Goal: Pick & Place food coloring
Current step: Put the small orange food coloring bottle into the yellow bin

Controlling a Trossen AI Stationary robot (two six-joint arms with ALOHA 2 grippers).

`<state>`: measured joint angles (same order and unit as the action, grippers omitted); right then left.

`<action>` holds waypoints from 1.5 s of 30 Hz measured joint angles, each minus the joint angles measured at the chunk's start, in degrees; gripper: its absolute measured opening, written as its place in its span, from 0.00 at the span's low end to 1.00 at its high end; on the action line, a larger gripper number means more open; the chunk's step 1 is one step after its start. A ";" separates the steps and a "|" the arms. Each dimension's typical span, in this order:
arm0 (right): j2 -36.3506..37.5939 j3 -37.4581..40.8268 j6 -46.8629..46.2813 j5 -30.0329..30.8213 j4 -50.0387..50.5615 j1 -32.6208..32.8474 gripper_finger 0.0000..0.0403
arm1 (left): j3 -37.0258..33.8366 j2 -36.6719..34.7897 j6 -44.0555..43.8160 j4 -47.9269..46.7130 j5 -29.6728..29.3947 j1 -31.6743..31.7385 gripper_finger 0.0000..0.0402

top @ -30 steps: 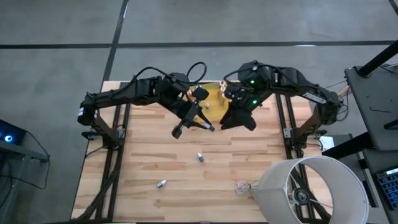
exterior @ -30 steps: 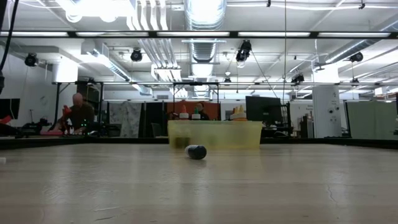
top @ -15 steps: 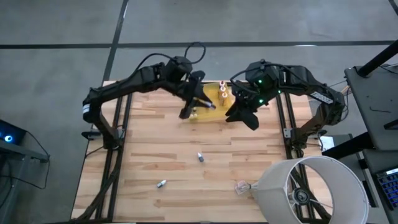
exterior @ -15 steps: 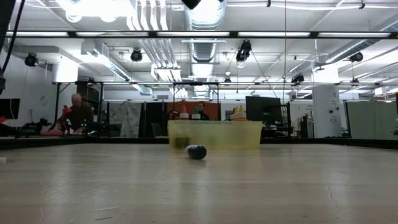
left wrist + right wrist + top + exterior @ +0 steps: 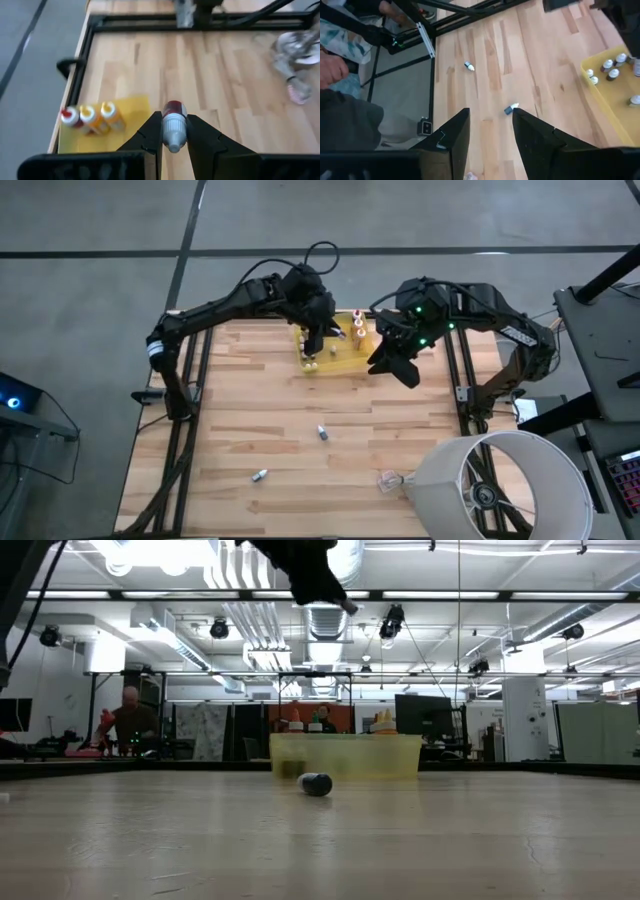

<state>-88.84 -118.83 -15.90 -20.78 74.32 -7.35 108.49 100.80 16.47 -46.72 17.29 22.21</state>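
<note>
My left gripper (image 5: 173,120) is shut on one food coloring bottle (image 5: 173,129), dark red-bodied with a white cap. In the high view it hangs (image 5: 316,345) over the near left part of the translucent yellow tray (image 5: 338,358). In the tray stand several capped bottles (image 5: 90,117), upright on their bases. Two more bottles lie on their sides on the wood (image 5: 322,432) (image 5: 259,475). My right gripper (image 5: 490,117) is open with nothing between its fingers, raised beside the tray's right end (image 5: 398,365). My left gripper pinches the bottle's white cap (image 5: 173,134), just behind the red body (image 5: 174,107), between its two fingers. The fingers slant down and lie along the bottle, whose cap points back toward the palm. The bottle is lifted clear of tray and table.
A clear crumpled plastic scrap (image 5: 388,479) and a big white lampshade (image 5: 500,480) sit at the near right corner. Dark frame rails (image 5: 190,395) run along both sides of the table. Beyond the table, a person shows in the right wrist view (image 5: 340,75).
My left gripper has swung toward the table's far edge, from over the bare wood to above the yellow tray, sinking a little and rolling about its own line. It has stayed shut on the bottle. The low view now shows it at the top.
</note>
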 joint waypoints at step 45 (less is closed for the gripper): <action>3.98 0.96 1.60 -0.02 6.11 -8.31 0.31 | 2.25 16.29 -2.79 -10.94 -22.51 2.91 0.11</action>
<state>-84.86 -117.86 -14.30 -20.80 80.43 -15.66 110.73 117.10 13.69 -57.67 -5.22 25.12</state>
